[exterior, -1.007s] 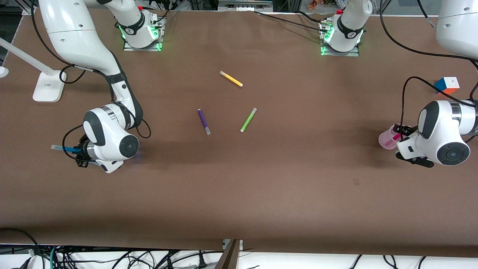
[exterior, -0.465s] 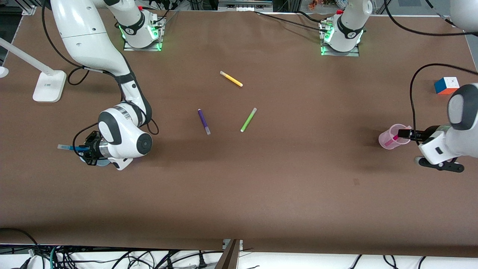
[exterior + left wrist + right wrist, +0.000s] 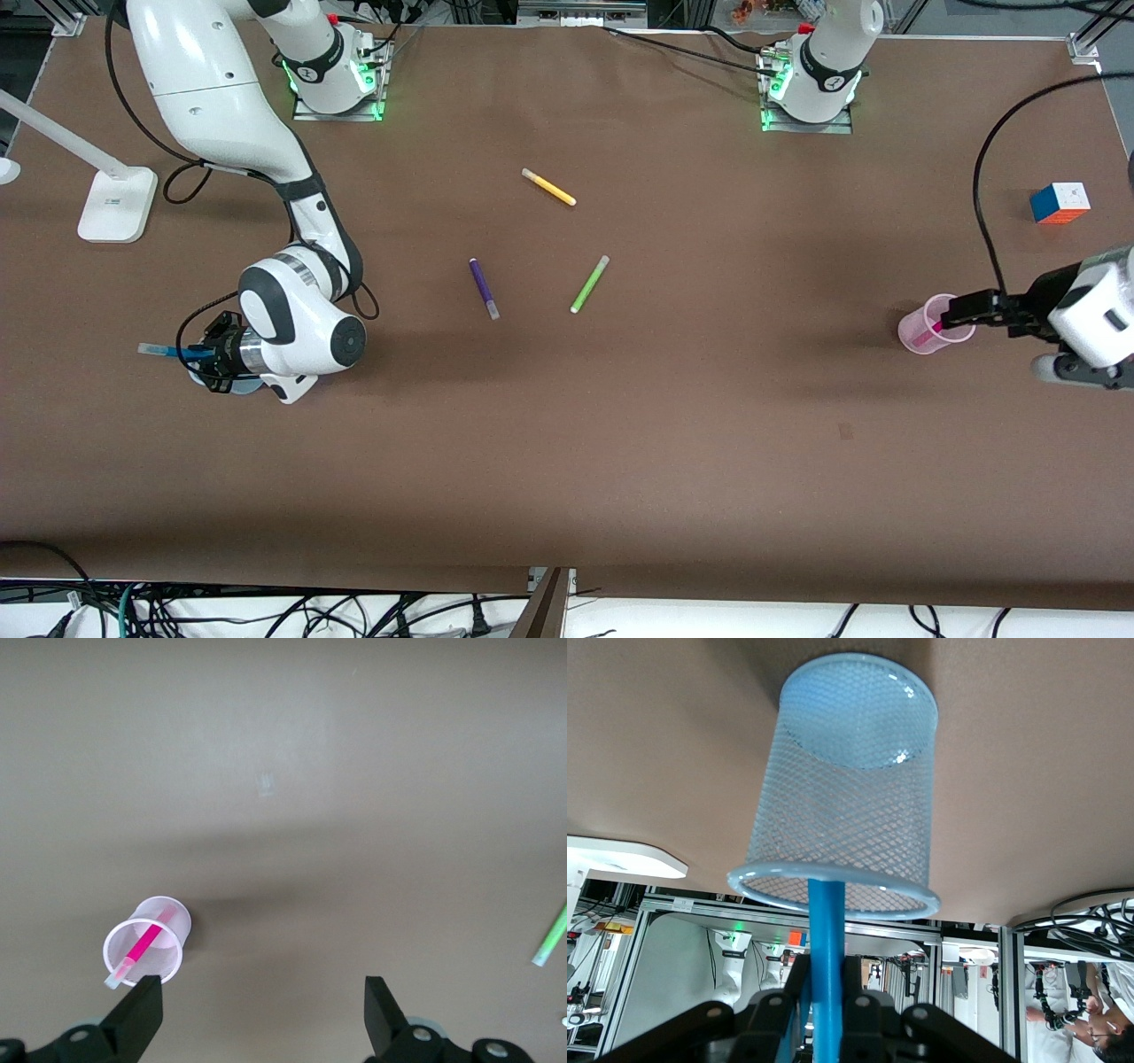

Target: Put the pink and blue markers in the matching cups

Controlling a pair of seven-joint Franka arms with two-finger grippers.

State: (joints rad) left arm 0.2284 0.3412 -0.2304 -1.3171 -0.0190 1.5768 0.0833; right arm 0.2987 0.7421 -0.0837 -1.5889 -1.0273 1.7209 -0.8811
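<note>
At the right arm's end of the bench (image 3: 620,461), the right end effector (image 3: 205,354) pinches the blue marker (image 3: 168,352), a slim bright-blue pen that it holds level, with the pale translucent cap pointing away from the wrist. In the right wrist view the marker's blue barrel (image 3: 827,974) runs up from between the closed fingers to the rim of the blue cup (image 3: 849,784), a pale blue translucent tumbler with a fine cross-hatched wall, and ends at its mouth. In the front view only a sliver of that cup (image 3: 241,386) shows under the wrist.

Nearer the bases stands a white lamp base (image 3: 115,206). Toward the middle of the bench lie three loose pens, well apart from each other: a dark purple marker (image 3: 484,288), a yellow marker (image 3: 548,187) farther from the front camera, and a lime green marker (image 3: 589,283).

Toward the left arm's end stands the pink cup (image 3: 926,324), a small pale pink translucent tumbler, upright. The pink marker (image 3: 140,946) leans inside it, a magenta barrel with its pale cap poking over the rim. The left end effector (image 3: 961,309) hangs over the cup's rim with its fingers (image 3: 137,1019) spread wide and empty. A colourful puzzle cube (image 3: 1060,203) sits farther from the front camera than the cup.
</note>
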